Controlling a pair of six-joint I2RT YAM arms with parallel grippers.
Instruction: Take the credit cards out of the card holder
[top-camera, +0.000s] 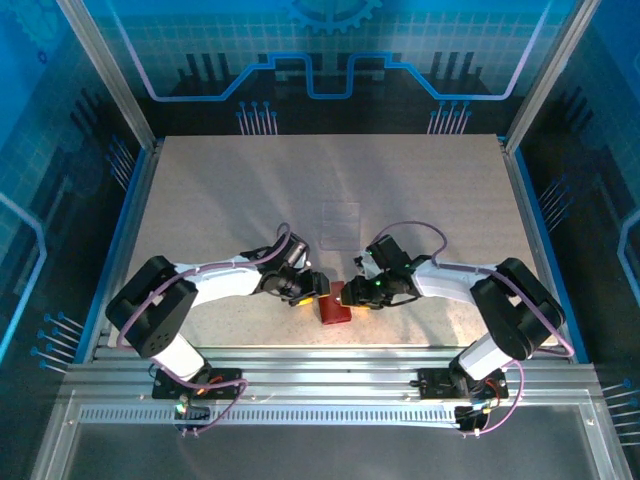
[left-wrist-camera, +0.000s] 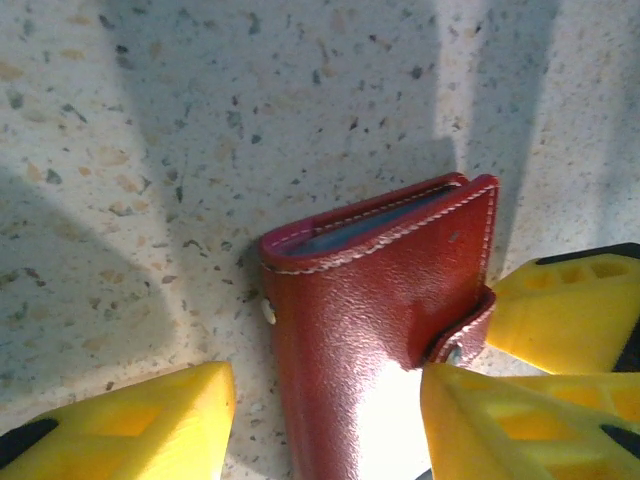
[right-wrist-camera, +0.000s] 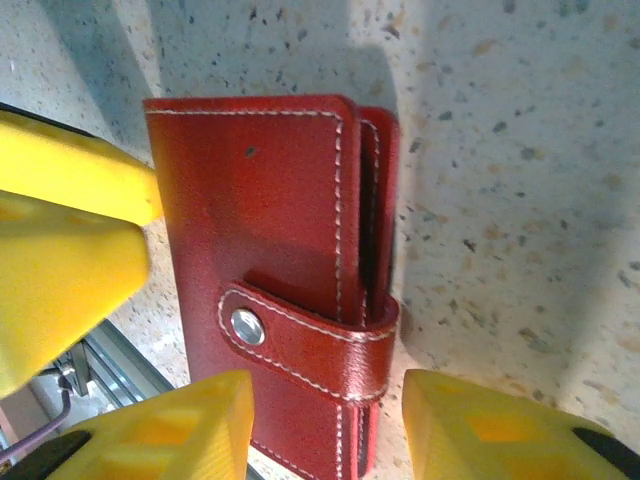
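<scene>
On the table (top-camera: 250, 200), the red wallet (left-wrist-camera: 380, 290) lies inside the half-open left pincer (left-wrist-camera: 322, 400); I cannot tell if the right pincer (right-wrist-camera: 325, 400) squeezes it.

We record the card holder (left-wrist-camera: 370, 320) lying shut on the speckled worktop (left-wrist-camera: 150, 150), its red cover and pale stitching facing up. The snap tab (left-wrist-camera: 465, 335) wraps round its right edge. A bluish-grey inner edge (left-wrist-camera: 370, 222) shows between the covers at the far end. The left gripper (left-wrist-camera: 325, 400) straddles the holder's near end with its jaws apart, the left-hand finger clear of the leather. A further yellow finger (left-wrist-camera: 560, 310) sits just beside the tab.
</scene>
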